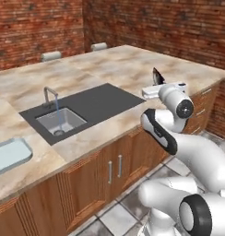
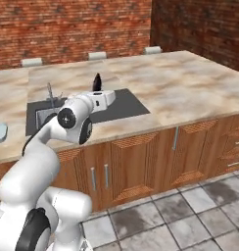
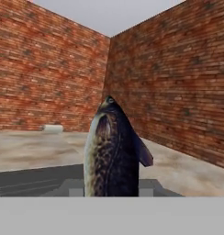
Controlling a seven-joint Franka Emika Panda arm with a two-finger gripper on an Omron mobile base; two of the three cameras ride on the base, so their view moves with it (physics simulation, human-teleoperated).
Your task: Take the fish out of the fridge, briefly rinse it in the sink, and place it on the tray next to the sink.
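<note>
My gripper (image 1: 156,86) is shut on the fish (image 1: 156,75), a slim dark grey fish that stands upright above the hand. It hangs over the right part of the dark sink panel (image 1: 93,103). In the hand view the fish (image 3: 111,151) rises close in front of me and hides the fingertips. The steel sink (image 1: 61,120) lies to the left, with a thin stream of water running from its faucet (image 1: 50,94). The pale blue-grey tray (image 1: 8,154) sits on the counter at the far left. From the right base view the fish (image 2: 97,82) stands over the panel's right part. The fridge is out of view.
The beige stone counter (image 1: 128,64) stretches back to brick walls. Several grey rolls (image 1: 51,56) (image 1: 99,46) lie at its far edge. Wooden cabinet doors (image 1: 112,168) run below the counter front, over a tiled floor.
</note>
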